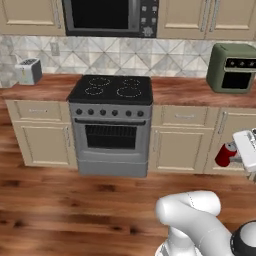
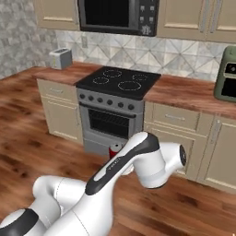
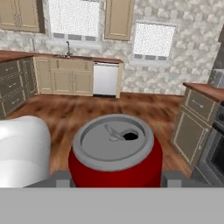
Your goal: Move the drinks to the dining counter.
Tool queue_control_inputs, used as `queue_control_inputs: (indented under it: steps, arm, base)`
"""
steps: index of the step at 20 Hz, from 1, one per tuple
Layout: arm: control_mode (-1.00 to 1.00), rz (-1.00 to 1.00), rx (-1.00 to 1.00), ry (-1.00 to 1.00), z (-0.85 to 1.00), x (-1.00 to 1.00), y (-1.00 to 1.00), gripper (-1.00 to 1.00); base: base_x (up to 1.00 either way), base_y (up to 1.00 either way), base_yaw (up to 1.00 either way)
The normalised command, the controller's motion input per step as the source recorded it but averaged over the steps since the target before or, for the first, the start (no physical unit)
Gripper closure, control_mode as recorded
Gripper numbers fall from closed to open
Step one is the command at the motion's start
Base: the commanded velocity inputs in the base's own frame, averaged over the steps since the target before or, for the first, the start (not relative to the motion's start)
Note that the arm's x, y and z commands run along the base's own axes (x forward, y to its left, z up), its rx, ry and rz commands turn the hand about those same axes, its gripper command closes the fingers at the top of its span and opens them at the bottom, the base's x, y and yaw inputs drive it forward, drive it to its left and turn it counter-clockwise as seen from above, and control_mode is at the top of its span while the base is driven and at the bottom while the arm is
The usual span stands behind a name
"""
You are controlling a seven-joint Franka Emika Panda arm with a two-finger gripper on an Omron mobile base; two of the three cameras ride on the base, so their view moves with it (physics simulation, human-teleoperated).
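The red can (image 3: 114,153) sat between the two finger tips of the gripper (image 3: 114,178) in the hand view, its grey lid and pull tab facing the camera. The fingers (image 3: 61,178) stood apart with the can's body filling the space between them; actual contact on its sides was cut off by the bottom of the view, though the can hung clear of the floor, so it was held.

In the left base view the can (image 1: 226,154) showed near the right edge, in front of the lower cabinets, with the white hand beside it cut off by the frame. In the right base view only a sliver of the can (image 2: 115,150) peeked out behind the arm's dark-banded link, which hid the gripper itself.

Behind stood the stove (image 1: 110,125) set into the wood worktop (image 1: 182,92), a toaster (image 1: 28,71) toward the worktop's left end and a green oven (image 1: 233,68) toward its right. The microwave (image 1: 111,16) above was cut off at the top.
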Motion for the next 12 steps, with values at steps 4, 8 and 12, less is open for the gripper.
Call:
queue_control_inputs:
  steps: [4,8,12]
  arm:
    - [1.0,0.0,0.0,0.0,0.0,0.0,0.0,1.0]
    - [1.0,0.0,0.0,0.0,0.0,0.0,0.0,1.0]
    - [1.0,0.0,0.0,0.0,0.0,0.0,0.0,1.0]
  base:
    - [-0.79,0.23,0.41]
    - [-0.79,0.25,0.4]
    - [-0.88,0.17,0.38]
